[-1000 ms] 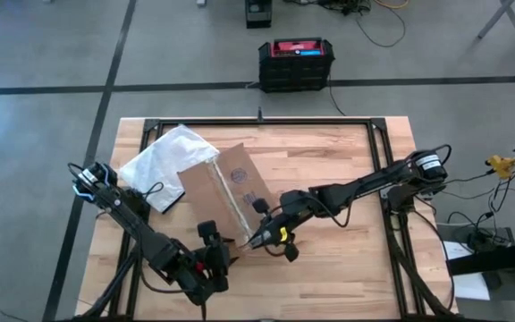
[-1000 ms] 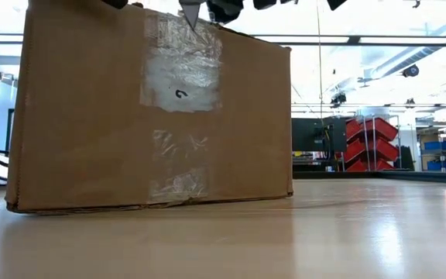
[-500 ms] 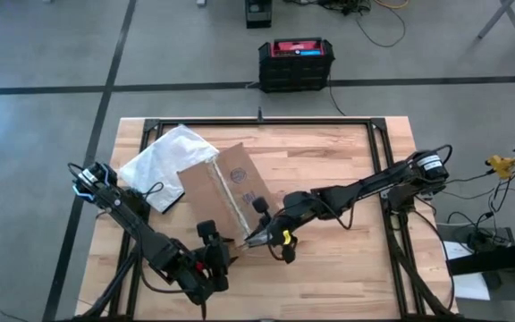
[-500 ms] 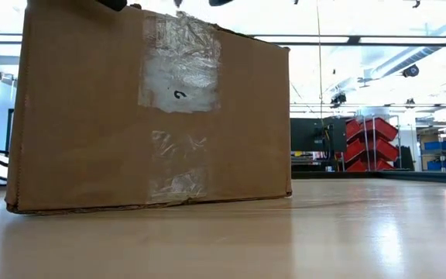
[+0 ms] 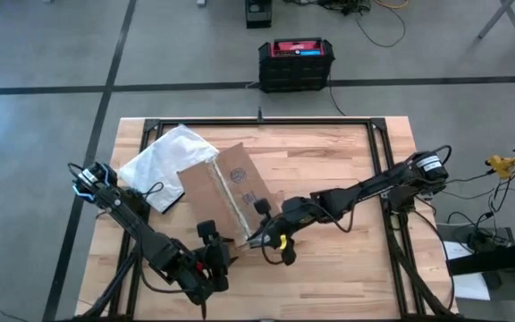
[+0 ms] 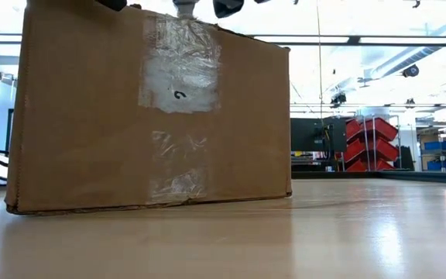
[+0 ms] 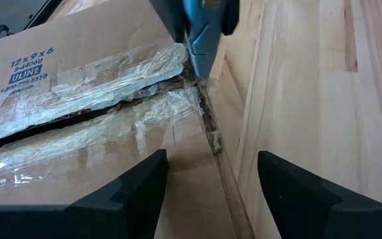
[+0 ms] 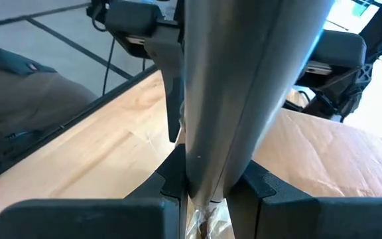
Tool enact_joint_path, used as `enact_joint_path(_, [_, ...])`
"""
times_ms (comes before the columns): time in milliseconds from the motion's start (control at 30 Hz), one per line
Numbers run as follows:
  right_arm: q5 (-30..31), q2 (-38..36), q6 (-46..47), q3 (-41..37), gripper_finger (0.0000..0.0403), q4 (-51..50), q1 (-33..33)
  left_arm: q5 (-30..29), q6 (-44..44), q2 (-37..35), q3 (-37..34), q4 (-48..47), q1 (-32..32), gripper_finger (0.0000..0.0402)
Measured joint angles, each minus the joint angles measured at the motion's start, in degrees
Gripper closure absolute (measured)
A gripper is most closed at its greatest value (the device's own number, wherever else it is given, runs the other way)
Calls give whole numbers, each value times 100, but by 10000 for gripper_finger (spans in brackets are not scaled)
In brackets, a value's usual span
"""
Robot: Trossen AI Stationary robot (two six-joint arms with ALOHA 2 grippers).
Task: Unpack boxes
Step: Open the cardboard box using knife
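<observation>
Right end effector (image 5: pixel 259 240) pinches a grey cutting tool (image 8: pixel 244 93), tip at the taped seam's end on the box (image 5: pixel 222 192), likely to slit it. Left end effector (image 7: pixel 211 189) hovers spread just beside that corner, probably to steady it on the surface (image 5: pixel 329 161).

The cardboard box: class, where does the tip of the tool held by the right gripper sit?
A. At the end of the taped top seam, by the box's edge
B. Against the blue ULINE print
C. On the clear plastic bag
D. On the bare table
A: in the left wrist view the grey tool meets the end of the taped seam on the cardboard box.
</observation>
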Motion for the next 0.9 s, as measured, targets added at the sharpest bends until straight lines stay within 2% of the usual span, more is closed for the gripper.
enact_joint_path(300, [425,-286,-27,4,354,-678,74,10,-14,13,-2,6,5,182])
enact_joint_path(800, [604,-855,-129,-33,354,-1682,43,38,-381,-7,-310,104,-17,204])
enact_joint_path(900, [795,-1045,-119,-33,354,-1950,48,74,-386,-28,-317,59,-35,205])
